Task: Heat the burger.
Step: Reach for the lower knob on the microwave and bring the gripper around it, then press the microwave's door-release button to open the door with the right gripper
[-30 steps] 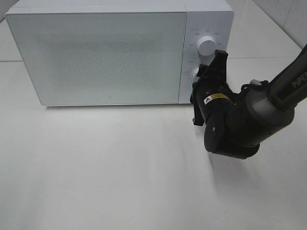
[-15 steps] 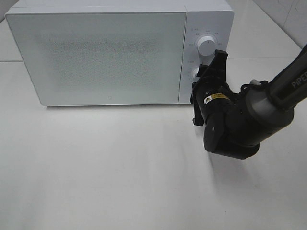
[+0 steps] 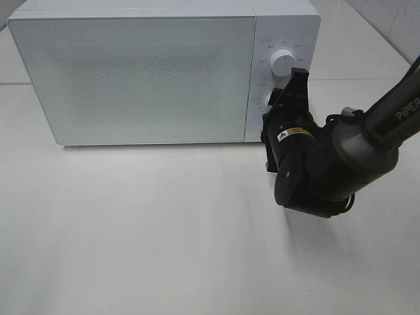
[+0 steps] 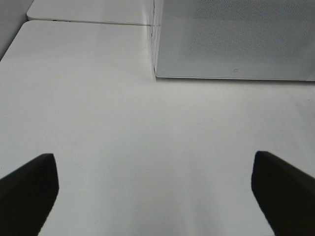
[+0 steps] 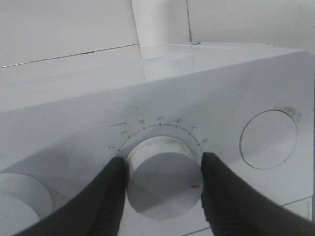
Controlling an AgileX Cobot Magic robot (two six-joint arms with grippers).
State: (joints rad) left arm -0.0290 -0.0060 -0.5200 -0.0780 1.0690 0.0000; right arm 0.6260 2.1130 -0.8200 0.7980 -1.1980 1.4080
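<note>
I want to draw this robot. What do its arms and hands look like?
The right arm is chunky and round, black with a grey part, white letters and a yellow sticker. A black cable loops along it. The left hand and right hand have black fingers.

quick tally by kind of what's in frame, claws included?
microwave: 1
dials, upper dial and lower dial: 2
round button: 1
claws, left claw and right claw: 2
Total: 6

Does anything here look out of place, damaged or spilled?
Nothing stands out. The microwave sits straight with its door shut, no spill or damage. The right pincer grips its lower knob.
</note>
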